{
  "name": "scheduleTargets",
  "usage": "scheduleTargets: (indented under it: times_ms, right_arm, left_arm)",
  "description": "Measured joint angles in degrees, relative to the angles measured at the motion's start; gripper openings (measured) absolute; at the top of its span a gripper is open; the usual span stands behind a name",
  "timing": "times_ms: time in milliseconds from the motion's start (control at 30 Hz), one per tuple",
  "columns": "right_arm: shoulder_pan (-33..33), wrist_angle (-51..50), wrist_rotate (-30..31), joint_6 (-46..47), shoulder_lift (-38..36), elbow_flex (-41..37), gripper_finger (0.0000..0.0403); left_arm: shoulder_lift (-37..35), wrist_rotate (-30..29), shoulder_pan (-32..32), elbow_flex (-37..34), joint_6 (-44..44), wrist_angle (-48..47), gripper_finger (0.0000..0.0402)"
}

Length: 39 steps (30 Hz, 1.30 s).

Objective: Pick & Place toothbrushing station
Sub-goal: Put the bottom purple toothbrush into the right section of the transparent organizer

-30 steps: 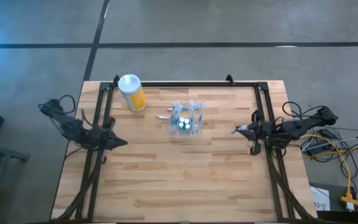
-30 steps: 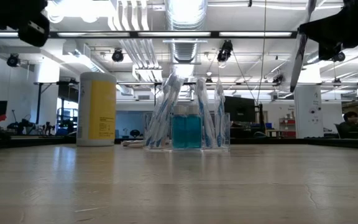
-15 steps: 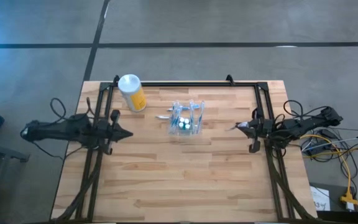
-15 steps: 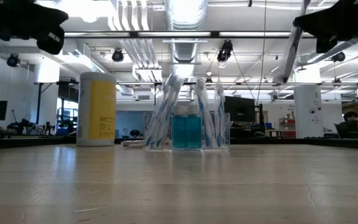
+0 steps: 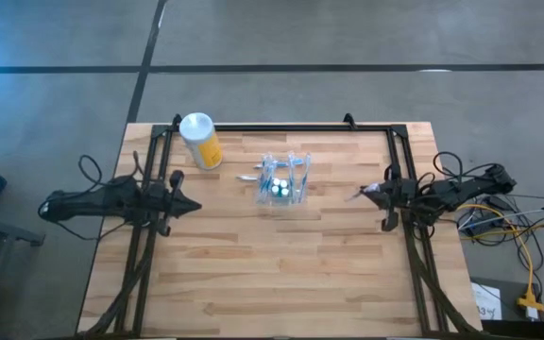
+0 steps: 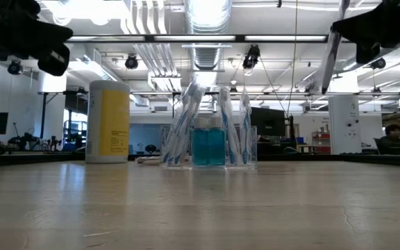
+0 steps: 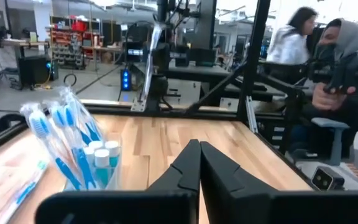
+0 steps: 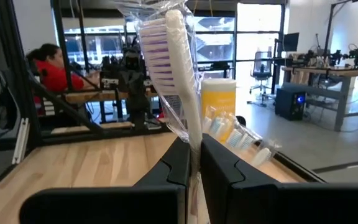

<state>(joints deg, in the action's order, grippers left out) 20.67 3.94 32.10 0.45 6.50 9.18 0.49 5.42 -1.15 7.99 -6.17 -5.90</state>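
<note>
Right gripper (image 8: 194, 155) pinched on a wrapped toothbrush (image 8: 178, 68), up near the table's right edge. Toothbrushing station (image 5: 282, 179) mid-table, off toward the left, maybe a bit nearer this arm. Left gripper (image 7: 199, 163) closed, holding nothing.

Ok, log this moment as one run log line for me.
left gripper: shut, empty, left of station | right gripper: shut on wrapped toothbrush | toothbrushing station: mid-table, untouched | yellow canister: back left

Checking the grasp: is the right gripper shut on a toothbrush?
Yes: right gripper is shut on a wrapped toothbrush, pinched between its fingers.
</note>
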Motion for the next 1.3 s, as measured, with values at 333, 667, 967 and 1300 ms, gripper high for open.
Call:
scheduleTargets:
  times_ms: [333,667,967,1300]
  right_arm:
    - [-0.5,5.0,0.9,-1.8,15.1,10.1,0.0013]
    - [-4.6,5.7,-2.7,-5.2,39.4,28.6,0.0013]
    - [-16.0,7.7,-8.1,4.4,54.4,36.5,0.0013]
    - [-19.3,9.3,-7.7,12.0,64.6,35.2,0.0013]
  left_arm:
    - [0.1,0.0,0.0,0.3,0.3,-0.1,0.0014]
    - [0.1,-0.1,0.0,0.2,0.2,-0.1,0.0014]
    - [0.1,-0.1,0.0,0.2,0.0,-0.1,0.0016]
    - [0.1,-0.1,0.0,0.2,0.0,-0.2,0.0014]
